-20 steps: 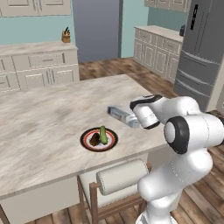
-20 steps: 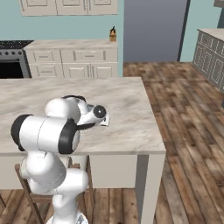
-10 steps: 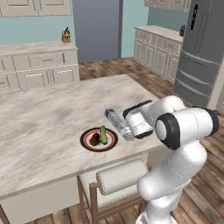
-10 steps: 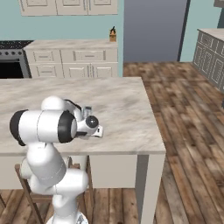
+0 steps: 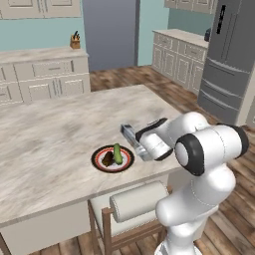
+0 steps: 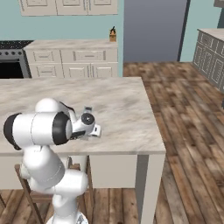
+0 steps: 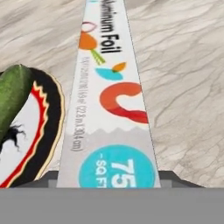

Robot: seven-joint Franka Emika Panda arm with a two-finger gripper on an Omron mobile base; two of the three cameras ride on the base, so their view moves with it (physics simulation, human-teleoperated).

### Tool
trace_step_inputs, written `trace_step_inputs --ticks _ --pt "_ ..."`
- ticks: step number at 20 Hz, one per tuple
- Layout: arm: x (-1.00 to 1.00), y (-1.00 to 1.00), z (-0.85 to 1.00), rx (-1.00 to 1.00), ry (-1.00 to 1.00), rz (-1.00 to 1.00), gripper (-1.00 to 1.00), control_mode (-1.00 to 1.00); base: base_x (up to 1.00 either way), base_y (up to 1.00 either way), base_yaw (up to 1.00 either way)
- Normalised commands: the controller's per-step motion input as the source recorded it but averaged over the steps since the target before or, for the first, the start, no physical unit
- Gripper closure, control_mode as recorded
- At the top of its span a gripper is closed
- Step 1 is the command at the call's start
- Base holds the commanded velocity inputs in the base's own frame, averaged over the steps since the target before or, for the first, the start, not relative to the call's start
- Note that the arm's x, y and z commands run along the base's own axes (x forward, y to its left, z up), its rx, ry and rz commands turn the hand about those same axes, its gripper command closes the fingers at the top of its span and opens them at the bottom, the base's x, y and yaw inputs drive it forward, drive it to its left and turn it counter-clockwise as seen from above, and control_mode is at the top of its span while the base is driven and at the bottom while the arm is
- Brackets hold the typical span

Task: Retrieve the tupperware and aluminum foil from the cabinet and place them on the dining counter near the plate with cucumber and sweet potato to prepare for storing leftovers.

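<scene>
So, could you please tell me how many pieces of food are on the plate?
2: the green cucumber and the dark sweet potato just left of it, both on the plate. Nothing seems hidden.

Since a second ago the claw [image 5: 144, 147] has lowered the aluminum foil [image 5: 130, 136] toward the desk [image 5: 60, 124], bringing it just beside the plate [image 5: 112, 159].

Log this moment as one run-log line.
phase: placing | aluminum foil beside plate on dining counter | gripper on foil | jaw state unclear
</scene>
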Motion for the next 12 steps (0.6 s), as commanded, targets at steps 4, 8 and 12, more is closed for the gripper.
trace_step_inputs --ticks 4,8,12 --pt "-0.19 -0.25 0.64 0.0 0.0 0.0 -1.0 -1.0 0.0 0.0 0.0" --pt "-0.23 -0.19 1.0 0.0 -0.1 0.0 -1.0 -1.0 0.0 0.0 0.0" --pt "-0.18 0.0 1.0 0.0 -0.15 -0.01 -1.0 -1.0 0.0 0.0 0.0"
